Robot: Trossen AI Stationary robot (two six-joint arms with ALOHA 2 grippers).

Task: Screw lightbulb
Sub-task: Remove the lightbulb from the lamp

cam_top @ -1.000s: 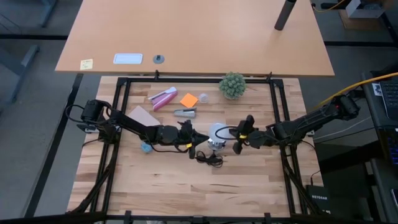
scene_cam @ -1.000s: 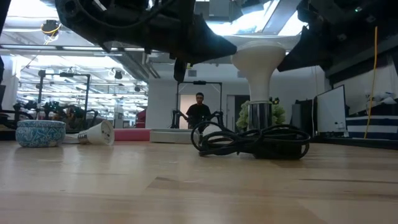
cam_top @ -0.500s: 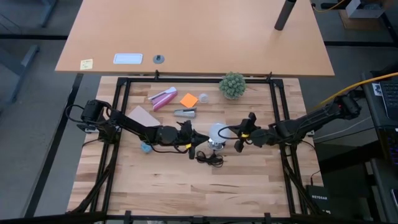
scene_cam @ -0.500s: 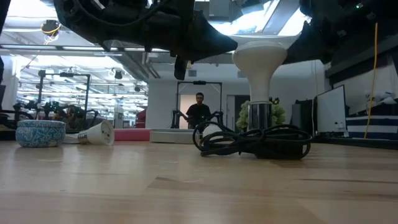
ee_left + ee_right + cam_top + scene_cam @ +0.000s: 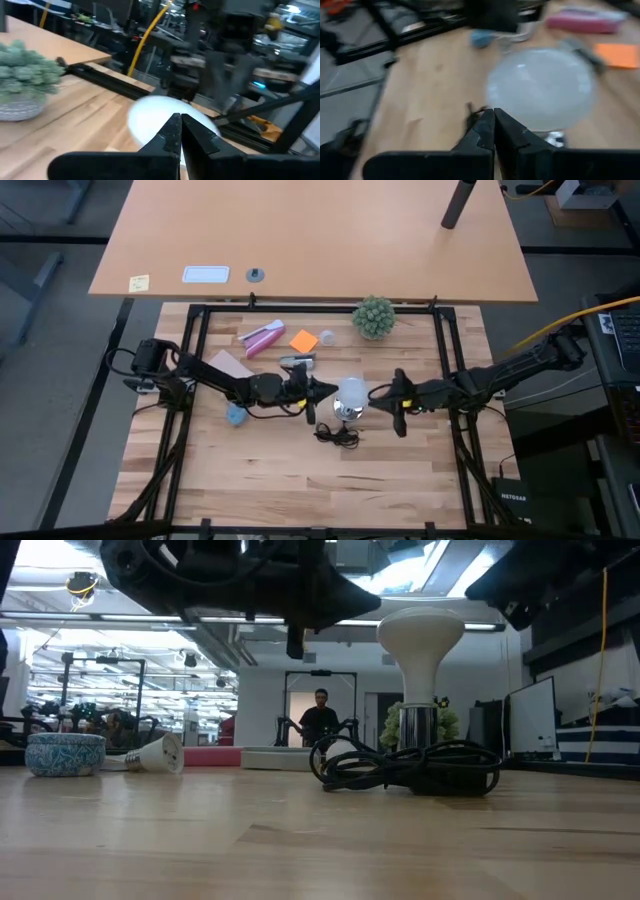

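Near the table's middle the lightbulb (image 5: pixel 351 391) stands dome-up in its metal socket (image 5: pixel 418 726), left gripper (image 5: pixel 322 389) and right gripper (image 5: pixel 381 399) both pinched closed, empty, either side; no readable writing, low view and high view show the socket.

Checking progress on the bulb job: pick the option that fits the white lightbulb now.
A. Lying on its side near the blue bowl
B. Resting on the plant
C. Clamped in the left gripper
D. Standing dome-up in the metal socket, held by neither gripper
D: the lightbulb stands upright in the metal socket, while the left gripper and right gripper flank it, both shut on nothing.
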